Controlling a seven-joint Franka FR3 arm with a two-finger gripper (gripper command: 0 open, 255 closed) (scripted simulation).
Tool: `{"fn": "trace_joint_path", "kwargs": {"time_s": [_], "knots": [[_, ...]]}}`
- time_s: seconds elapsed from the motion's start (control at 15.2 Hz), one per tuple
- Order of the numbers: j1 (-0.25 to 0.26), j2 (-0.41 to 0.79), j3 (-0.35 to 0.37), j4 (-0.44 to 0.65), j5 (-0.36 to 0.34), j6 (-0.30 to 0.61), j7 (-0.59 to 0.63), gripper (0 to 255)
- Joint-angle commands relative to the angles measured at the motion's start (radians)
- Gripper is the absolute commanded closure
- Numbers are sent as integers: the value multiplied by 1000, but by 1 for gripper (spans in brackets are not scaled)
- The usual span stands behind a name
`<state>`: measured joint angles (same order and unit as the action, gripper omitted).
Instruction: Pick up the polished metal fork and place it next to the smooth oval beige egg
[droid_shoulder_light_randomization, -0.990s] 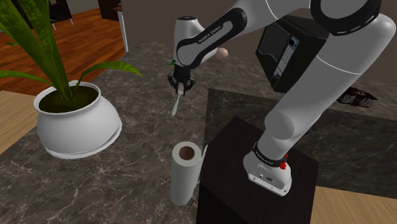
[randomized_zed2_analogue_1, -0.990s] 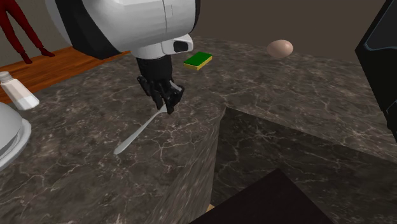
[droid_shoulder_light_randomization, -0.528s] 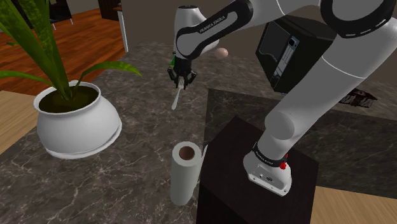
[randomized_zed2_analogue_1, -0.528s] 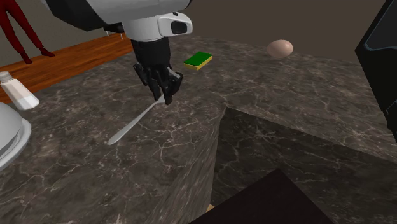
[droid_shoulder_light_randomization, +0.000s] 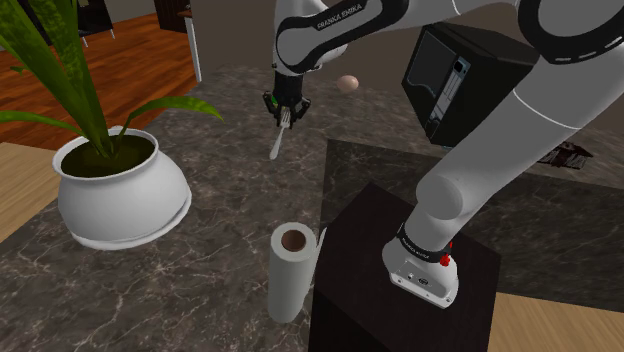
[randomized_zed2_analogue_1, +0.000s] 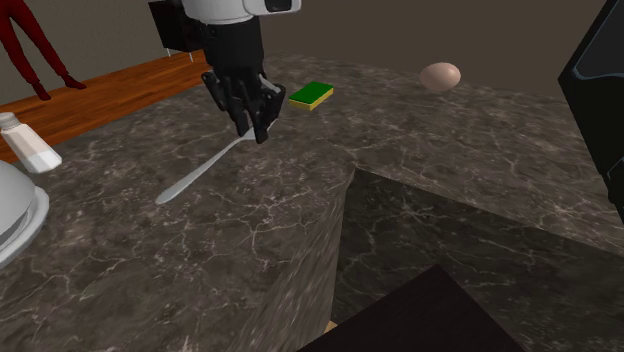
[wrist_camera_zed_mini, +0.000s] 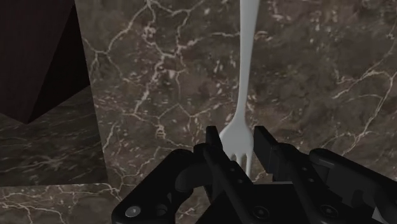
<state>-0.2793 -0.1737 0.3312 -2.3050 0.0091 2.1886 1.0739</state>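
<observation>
My black gripper (droid_shoulder_light_randomization: 285, 112) (randomized_zed2_analogue_1: 250, 118) (wrist_camera_zed_mini: 236, 141) is shut on the tine end of a pale metal fork (droid_shoulder_light_randomization: 277, 143) (randomized_zed2_analogue_1: 196, 172) (wrist_camera_zed_mini: 245, 76). The fork hangs in the air above the dark marble counter (randomized_zed2_analogue_1: 450, 150), its handle pointing down and away from the fingers. The beige egg (droid_shoulder_light_randomization: 347, 84) (randomized_zed2_analogue_1: 440, 76) lies on the counter farther back, past the gripper and apart from it.
A green and yellow sponge (randomized_zed2_analogue_1: 311, 95) lies on the counter between gripper and egg. A white pot with a plant (droid_shoulder_light_randomization: 120, 190), an upright paper towel roll (droid_shoulder_light_randomization: 290, 270), a black appliance (droid_shoulder_light_randomization: 465, 80) and the dark stand (droid_shoulder_light_randomization: 400, 280) surround the work area.
The gripper has risen and moved toward the counter's far side, carrying the fork with it. The egg and sponge have stayed put.
</observation>
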Motion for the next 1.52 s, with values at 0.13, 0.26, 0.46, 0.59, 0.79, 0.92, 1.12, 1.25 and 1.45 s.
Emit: {"fn": "trace_joint_path", "kwargs": {"time_s": [0.13, 0.26, 0.46, 0.59, 0.79, 0.92, 1.12, 1.25, 1.45], "knots": [[0, -23, -5, 33, 8, -55, -9, 255], [0, -33, -7, 51, 11, -83, -13, 255], [0, -46, -10, 79, 15, -124, -17, 255], [0, -54, -12, 99, 17, -151, -20, 255], [-19, -66, -45, 90, 15, -153, -72, 255], [-40, -72, -77, 81, 12, -150, -123, 255], [-70, -73, -125, 77, 4, -146, -197, 255], [-91, -68, -157, 79, -2, -143, -246, 255], [-122, -54, -203, 92, -12, -140, -318, 255]]}}
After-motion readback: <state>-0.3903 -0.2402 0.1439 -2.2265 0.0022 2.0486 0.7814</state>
